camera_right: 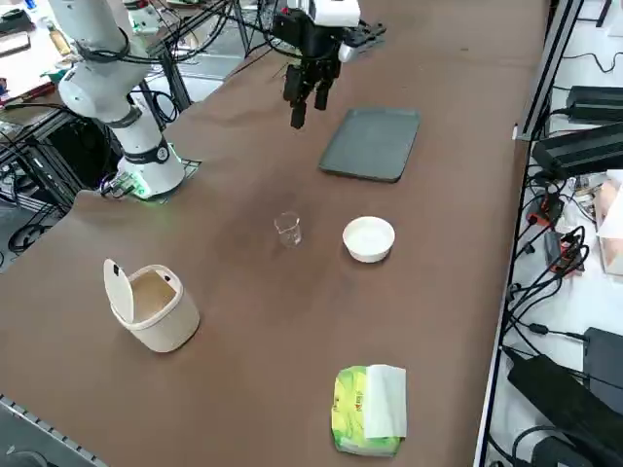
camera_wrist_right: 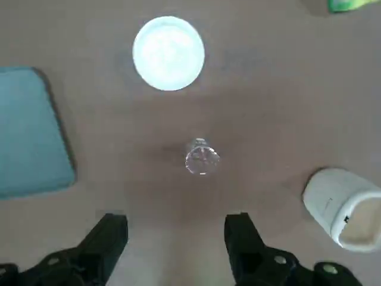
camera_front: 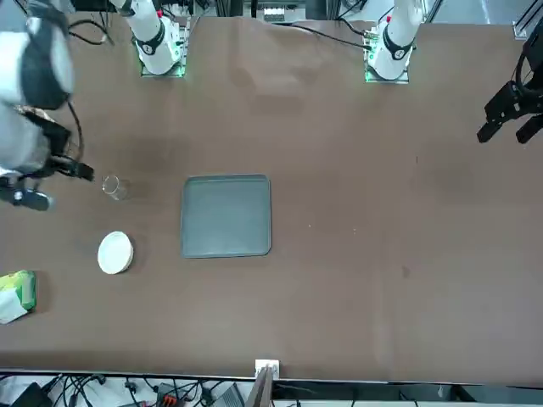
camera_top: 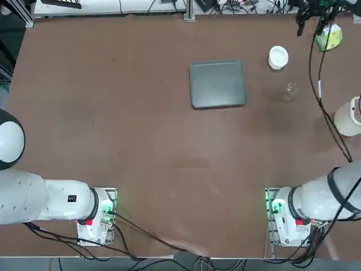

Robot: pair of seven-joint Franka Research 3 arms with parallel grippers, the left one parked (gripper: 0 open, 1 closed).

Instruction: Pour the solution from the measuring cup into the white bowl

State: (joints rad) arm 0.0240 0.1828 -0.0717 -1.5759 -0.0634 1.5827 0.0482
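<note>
Right gripper (camera_wrist_right: 176, 221) open above the table (camera_top: 152, 152); measuring cup (camera_right: 288, 229) upright on the surface.

The fingers of the right gripper stand wide apart, with nothing between them. The transparent measuring cup is located in the right half of the table; its contents cannot be determined. The white bowl (camera_right: 369, 238) is positioned beyond the cup, toward the far side and slightly left. The dark grey tray (camera_top: 218, 84) lies to the left of both. The white container (camera_right: 153, 311), lid open, is at the right; a small dark mark (camera_wrist_right: 346, 220) shows on it, not readable. The green-and-white pack (camera_right: 369, 411) is at the far right; its printing is not legible, and no brand can be identified.
</note>
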